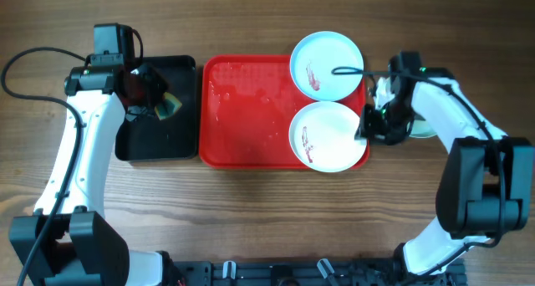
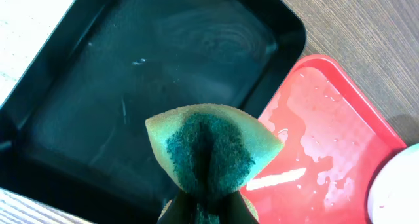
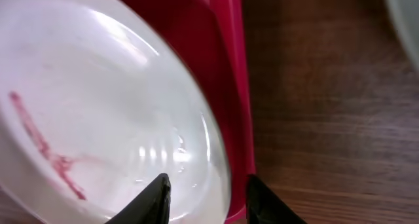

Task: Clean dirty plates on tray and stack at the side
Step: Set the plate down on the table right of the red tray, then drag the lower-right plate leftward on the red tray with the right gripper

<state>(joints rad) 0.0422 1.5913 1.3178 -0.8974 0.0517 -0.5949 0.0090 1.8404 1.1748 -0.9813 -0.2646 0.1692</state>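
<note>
The white plate, round, shallow and glossy with a reddish smear, lies in the near-right corner of the wet red tray. Its right rim sits between the parted jaws of the right pincer, not yet pinched. Left of the tray, the left pincer squeezes a folded green sponge.

No readable text, label or number shows anywhere.
</note>
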